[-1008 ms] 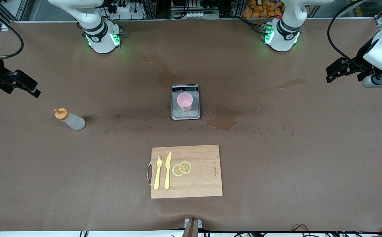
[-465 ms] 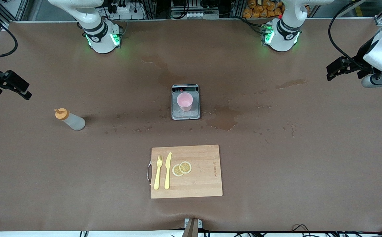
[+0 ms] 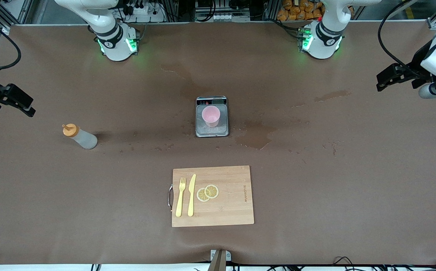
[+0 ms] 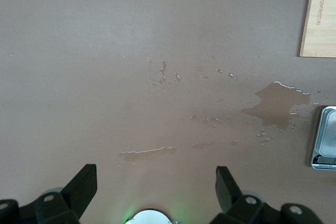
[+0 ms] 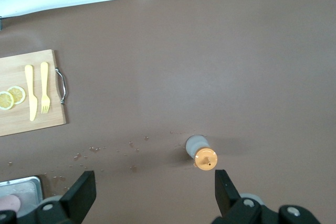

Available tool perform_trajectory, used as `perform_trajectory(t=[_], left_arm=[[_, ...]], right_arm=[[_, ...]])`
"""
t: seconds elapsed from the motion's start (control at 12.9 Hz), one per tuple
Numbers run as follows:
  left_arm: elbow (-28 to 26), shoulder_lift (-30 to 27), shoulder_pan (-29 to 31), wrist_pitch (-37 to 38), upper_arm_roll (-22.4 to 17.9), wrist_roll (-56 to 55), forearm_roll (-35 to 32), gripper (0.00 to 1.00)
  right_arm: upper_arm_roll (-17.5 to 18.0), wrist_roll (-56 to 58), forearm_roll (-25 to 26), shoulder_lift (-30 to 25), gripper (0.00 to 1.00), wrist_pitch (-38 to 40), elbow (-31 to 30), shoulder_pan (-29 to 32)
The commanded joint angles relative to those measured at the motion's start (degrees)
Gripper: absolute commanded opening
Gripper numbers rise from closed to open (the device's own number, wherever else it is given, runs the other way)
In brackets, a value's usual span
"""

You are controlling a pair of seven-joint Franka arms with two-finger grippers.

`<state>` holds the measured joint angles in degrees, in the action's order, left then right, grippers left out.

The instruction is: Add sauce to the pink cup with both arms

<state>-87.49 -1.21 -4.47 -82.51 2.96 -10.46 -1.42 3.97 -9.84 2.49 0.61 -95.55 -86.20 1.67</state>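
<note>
The right tool hangs with fingers spread apart and empty over the desk at the right arm's end. The sauce stands upright near it, nearer the front camera. The pink cup sits on the grey scale, well apart from both tools. The left tool hangs spread apart, empty, over the left arm's end.

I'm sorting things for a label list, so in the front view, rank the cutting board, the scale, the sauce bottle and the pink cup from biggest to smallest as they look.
1. Cutting board
2. Scale
3. Sauce bottle
4. Pink cup

The bottle and cup look close in size, so the order of those two is unsure.
</note>
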Motion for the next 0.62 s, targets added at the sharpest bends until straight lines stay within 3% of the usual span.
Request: perform_trajectory(t=[0.0, 0.54], left_arm=[[0.2, -0.6, 0.2, 0.5, -0.2, 0.8, 1.0, 1.0], [1.9, 0.7, -0.1, 0.3, -0.2, 0.8, 0.8, 1.0]], right_arm=[[-0.3, 0.5, 2.2, 0.8, 1.0, 0.5, 1.5, -1.3], [-0.3, -0.2, 1.0, 0.9, 1.0, 0.4, 1.5, -1.2]])
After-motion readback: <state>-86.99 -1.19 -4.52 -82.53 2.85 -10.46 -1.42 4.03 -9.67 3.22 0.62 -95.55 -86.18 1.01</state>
